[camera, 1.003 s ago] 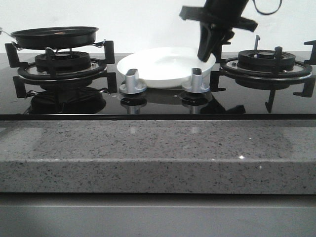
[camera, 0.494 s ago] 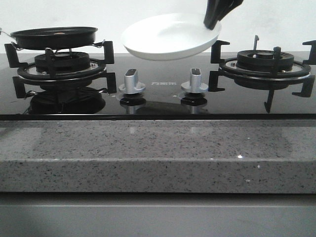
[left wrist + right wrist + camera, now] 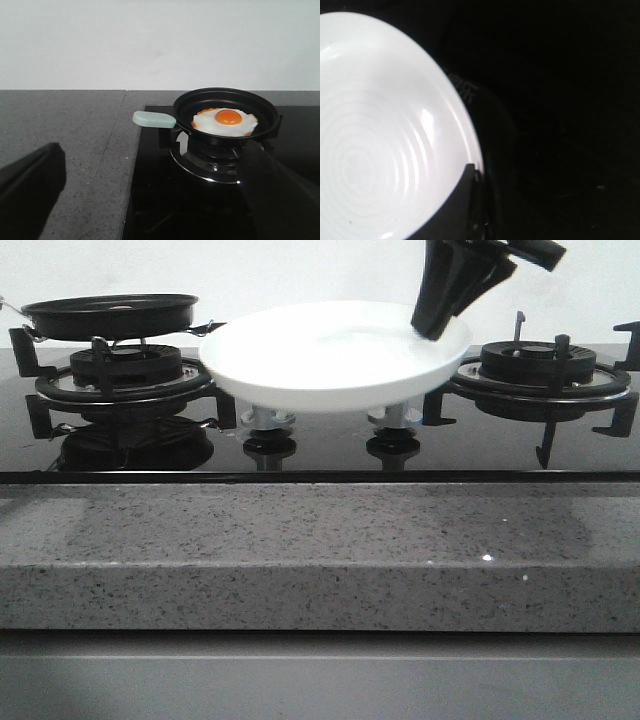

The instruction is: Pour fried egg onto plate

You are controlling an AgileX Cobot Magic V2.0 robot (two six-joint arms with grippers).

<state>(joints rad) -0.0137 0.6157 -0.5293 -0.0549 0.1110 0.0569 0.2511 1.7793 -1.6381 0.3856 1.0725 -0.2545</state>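
Aloft, right gripper (image 3: 440, 328) clamps the plate (image 3: 320, 365) rim.

We get even, soft light up front, though the plate (image 3: 335, 355) smears with motion blur. Around the right gripper (image 3: 470, 200) everything sinks into darkness, the plate glaring white.

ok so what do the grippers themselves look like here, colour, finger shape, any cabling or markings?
Both are black. The right gripper has long flat fingers tapering downward from a wider black crossbar; no markings visible. The left gripper shows only as two broad, blurred black fingers, one at each side of its wrist view. No cabling is visible now.
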